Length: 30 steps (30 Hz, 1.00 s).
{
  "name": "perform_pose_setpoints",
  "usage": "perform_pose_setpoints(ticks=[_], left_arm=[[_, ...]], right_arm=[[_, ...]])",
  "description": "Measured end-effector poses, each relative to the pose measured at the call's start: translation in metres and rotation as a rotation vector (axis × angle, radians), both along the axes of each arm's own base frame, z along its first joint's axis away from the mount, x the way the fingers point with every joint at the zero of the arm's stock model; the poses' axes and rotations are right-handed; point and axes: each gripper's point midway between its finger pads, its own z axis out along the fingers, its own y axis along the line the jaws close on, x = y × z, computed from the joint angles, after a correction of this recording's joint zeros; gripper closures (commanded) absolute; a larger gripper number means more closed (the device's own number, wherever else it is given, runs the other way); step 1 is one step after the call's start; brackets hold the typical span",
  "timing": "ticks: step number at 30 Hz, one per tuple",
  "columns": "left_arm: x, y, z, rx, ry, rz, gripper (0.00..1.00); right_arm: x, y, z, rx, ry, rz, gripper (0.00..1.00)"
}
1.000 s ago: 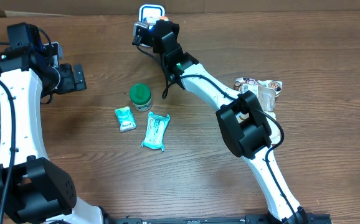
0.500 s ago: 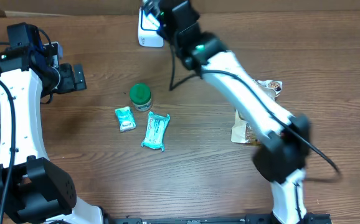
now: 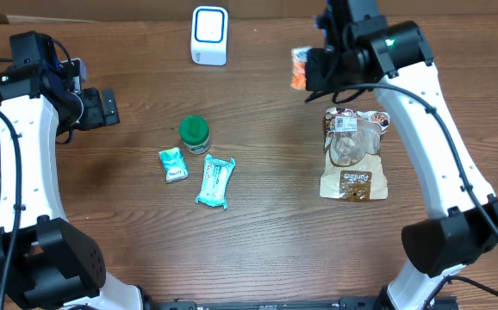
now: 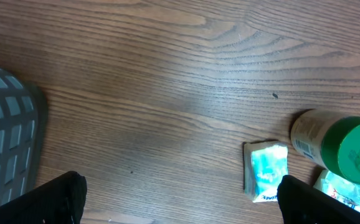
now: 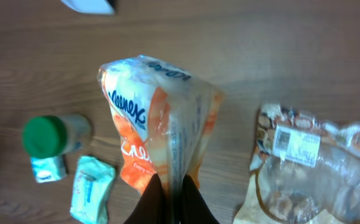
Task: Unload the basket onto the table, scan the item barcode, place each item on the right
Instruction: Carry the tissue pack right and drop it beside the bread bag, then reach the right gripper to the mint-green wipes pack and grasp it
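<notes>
- One item is off the bench [image 3: 258, 241]: the orange tissue packet [image 5: 158, 118] hangs pinched by its seam in the right pincer [image 5: 170, 198], which is clenched tight on the thin film edge
- That edge grip makes sense to me, since it leaves both broad printed faces bare and a barcode can be turned toward the reader with no finger covering it
- The packet is in the air to the right of the white scanner [image 3: 208, 34], well apart from it and near the far end of the clear snack bag [image 3: 352, 151]; I cannot make out its barcode in either view
- The scanner stands at the far edge, roughly between the two arms, I judge so that either one can present things to it
- On the other side, the left pincer [image 3: 104, 107] is fully released and holds nothing; it hangs near the grey basket [image 4: 5, 130], clear of the right arm's path
- Three more things wait mid-bench: a green-capped bottle [image 3: 194, 133], a small teal packet [image 3: 172, 164] and a longer teal packet [image 3: 215, 181]
</notes>
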Motion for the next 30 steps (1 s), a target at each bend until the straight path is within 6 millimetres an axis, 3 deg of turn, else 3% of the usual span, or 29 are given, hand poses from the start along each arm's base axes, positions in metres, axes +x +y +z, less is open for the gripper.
perform_pose_setpoints(ticks=[8,12,17,21,25,30], left_arm=[[0.0,0.0,0.0,0.0,0.0,0.0,0.0],[0.0,0.0,0.0,0.0,0.0,0.0,0.0],[0.0,0.0,0.0,0.0,0.0,0.0,0.0],[0.0,0.0,0.0,0.0,0.0,0.0,0.0],[0.0,0.0,0.0,0.0,0.0,0.0,0.0],[0.0,0.0,0.0,0.0,0.0,0.0,0.01]], right_arm=[[-0.011,-0.038,-0.1,0.031,0.181,-0.108,0.96],[-0.022,-0.054,-0.128,0.041,0.245,-0.152,0.96],[-0.037,-0.071,-0.149,0.03,0.308,-0.198,0.91],[-0.05,-0.085,-0.164,0.016,0.359,-0.228,0.71],[-0.057,-0.095,-0.17,-0.002,0.384,-0.257,0.41],[-0.055,-0.102,-0.171,-0.007,0.378,-0.272,0.25]])
